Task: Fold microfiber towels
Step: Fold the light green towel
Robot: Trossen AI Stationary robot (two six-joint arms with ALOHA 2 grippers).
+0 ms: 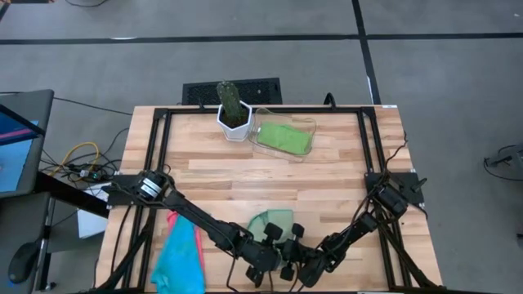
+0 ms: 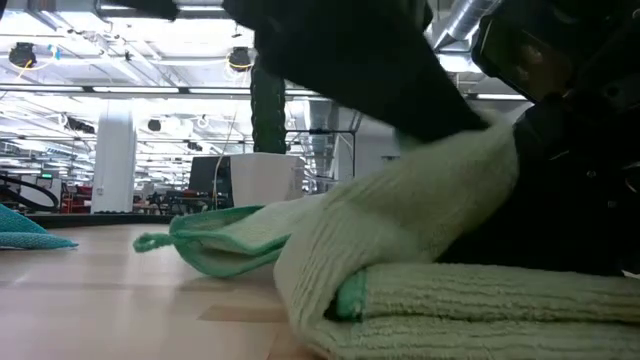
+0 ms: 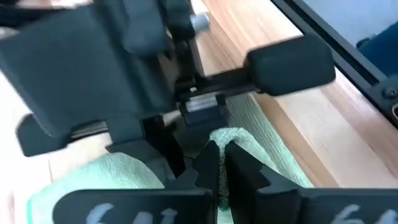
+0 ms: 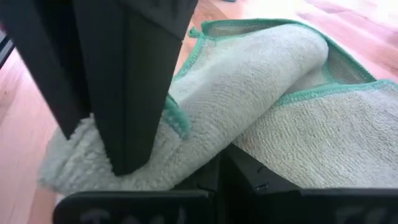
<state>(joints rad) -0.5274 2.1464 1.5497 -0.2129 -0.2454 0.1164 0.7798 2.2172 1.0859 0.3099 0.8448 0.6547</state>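
A light green towel point(image 1: 274, 224) with a darker green hem lies partly folded over near the table's near edge. It takes up the middle and lower right of the low view point(image 2: 420, 250). My left gripper point(image 1: 263, 261) and my right gripper point(image 1: 299, 266) stand close together at its near side, both shut on it. A turquoise towel point(image 1: 178, 260) with a pink towel point(image 1: 172, 219) under it lies at the near left. Another green towel point(image 1: 284, 137) lies in a clear tray at the far middle. My left gripper point(image 3: 221, 167) pinches a bunched-up fold of the light green towel point(image 3: 227, 137) between its two fingers. The rest of the towel lies on the table beyond the fingers. My right gripper point(image 4: 227, 171) pinches the towel's folded-over part at its near side point(image 4: 205, 155), with more than one layer there. The cloth rises from the table to the fingers point(image 2: 470, 160), and the lower layers point(image 2: 480, 300) lie flat on the wood.
A white pot with a cactus point(image 1: 234, 113) stands at the far middle next to the clear tray point(image 1: 307, 126). A black frame point(image 1: 160, 139) runs along the table's sides. Bare wood point(image 1: 270, 175) lies between the tray and the towel.
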